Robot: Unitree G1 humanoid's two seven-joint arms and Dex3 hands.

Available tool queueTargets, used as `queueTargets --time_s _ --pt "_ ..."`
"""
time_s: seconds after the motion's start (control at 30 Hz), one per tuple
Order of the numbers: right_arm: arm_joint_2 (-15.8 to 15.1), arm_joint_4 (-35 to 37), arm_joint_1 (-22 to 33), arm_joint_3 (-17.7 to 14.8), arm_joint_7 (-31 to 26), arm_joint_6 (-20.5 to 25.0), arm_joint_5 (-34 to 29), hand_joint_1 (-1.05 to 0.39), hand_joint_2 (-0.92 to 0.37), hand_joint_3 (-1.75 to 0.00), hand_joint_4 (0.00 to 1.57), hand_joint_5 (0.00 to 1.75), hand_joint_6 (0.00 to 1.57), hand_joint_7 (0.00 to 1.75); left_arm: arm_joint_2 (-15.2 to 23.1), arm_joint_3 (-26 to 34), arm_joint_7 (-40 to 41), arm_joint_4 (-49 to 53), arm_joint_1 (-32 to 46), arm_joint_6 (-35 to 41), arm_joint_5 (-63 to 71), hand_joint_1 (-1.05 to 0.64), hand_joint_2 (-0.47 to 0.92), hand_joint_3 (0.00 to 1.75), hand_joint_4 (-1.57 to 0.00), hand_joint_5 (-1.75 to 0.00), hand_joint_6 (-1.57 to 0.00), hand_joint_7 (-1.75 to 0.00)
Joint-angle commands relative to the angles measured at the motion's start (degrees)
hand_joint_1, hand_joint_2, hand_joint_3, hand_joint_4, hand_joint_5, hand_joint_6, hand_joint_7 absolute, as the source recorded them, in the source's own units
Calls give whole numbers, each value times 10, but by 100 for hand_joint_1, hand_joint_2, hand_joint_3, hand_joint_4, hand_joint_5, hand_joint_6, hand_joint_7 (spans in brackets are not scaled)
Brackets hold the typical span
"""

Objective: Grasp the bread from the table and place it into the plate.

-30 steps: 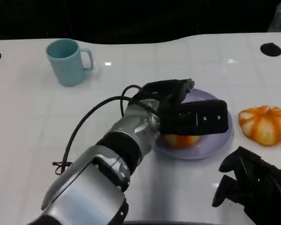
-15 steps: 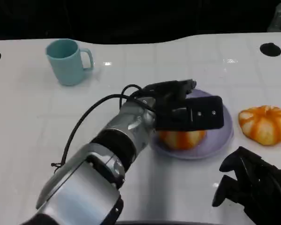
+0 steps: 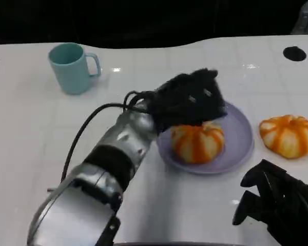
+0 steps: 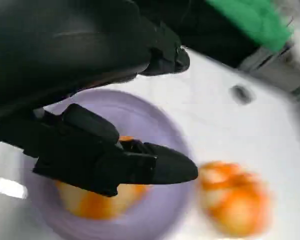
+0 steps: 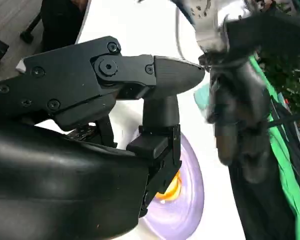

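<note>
A bread roll [image 3: 197, 142], orange-striped, is being shown resting inside the purple plate [image 3: 239, 138], toward the plate's near-left part; the placing step is judged to be done for this piece. The left robot hand [image 3: 191, 97] is being held just above the plate's far-left rim, blurred in the head view. In the left wrist view its fingers [image 4: 160, 167] are being kept apart over the roll with nothing pinched between them, a posture judged to fit a release. A second bread roll [image 3: 288, 135] is being left on the worktop [image 3: 41, 128] just right of the plate, not touching it. The right robot hand [image 3: 277, 202] is being held above the worktop near the plate's front-right side, nothing being held; whether its fingers are spread or curled cannot be told. A teal mug [image 3: 71, 66] is being kept well left of the plate.
</note>
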Motion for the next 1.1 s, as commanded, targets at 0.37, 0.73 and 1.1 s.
queueTargets --time_s 0.37,0.73,1.1 --pt "-5 -1 -5 -11 -5 12 9 -42 -92 -44 64 175 51 160 -9 177 -108 -455 269 289 -356 -60 92 35 -41 -134 -57 -56" --pt "-3 -2 -5 -7 -6 12 8 -42 -92 -44 66 175 53 159 -9 201 -67 -667 412 428 -468 -60 92 48 -65 -173 -55 -142" --pt "-3 -17 -7 -4 -24 30 7 -42 -92 -46 64 175 52 159 4 218 -19 -800 546 490 -537 -56 92 49 -75 -175 -57 -157"
